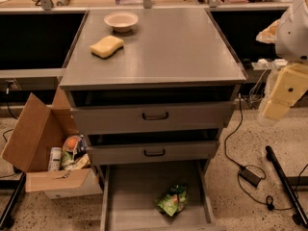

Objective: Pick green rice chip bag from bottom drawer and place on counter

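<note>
The green rice chip bag lies crumpled on the floor of the open bottom drawer, right of the middle and near the front. The counter is the grey top of the drawer cabinet. My gripper hangs at the right edge of the view, beside the cabinet's right side at the height of the top drawer. It is well above and to the right of the bag and touches nothing.
A yellow sponge and a pale bowl sit at the counter's back left. Two upper drawers with black handles are slightly open. An open cardboard box with packets stands left. Cables and a black bar lie on the floor right.
</note>
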`<state>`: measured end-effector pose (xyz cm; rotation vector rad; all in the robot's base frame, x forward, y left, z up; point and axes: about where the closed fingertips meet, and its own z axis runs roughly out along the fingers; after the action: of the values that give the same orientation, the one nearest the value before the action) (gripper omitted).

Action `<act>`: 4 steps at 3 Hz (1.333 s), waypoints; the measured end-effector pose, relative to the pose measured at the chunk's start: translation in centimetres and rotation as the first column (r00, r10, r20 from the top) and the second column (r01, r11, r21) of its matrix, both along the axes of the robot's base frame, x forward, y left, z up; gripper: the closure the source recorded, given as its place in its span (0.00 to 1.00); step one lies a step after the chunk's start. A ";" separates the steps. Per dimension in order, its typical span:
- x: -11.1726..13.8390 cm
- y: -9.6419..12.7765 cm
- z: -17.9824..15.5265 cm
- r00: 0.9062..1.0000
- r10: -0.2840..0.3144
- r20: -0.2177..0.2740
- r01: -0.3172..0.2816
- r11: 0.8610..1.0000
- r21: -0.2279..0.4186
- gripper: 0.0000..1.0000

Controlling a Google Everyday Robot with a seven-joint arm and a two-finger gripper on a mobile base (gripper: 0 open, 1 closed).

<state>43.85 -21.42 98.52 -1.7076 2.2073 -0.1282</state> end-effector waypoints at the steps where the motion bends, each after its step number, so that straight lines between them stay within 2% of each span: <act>1: 0.0 0.1 -0.2 1.000 0.004 -0.003 -0.004 1.000 0.000 0.00; 2: 0.5 2.1 -4.0 0.996 0.075 -0.045 -0.074 0.997 0.004 0.00; 3: 0.2 4.8 -10.5 0.978 0.173 -0.116 -0.171 0.985 0.028 0.00; 4: -0.9 6.7 -19.3 0.943 0.242 -0.230 -0.237 0.970 0.049 0.00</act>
<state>42.94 -14.68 79.17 -2.0550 2.1244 0.1645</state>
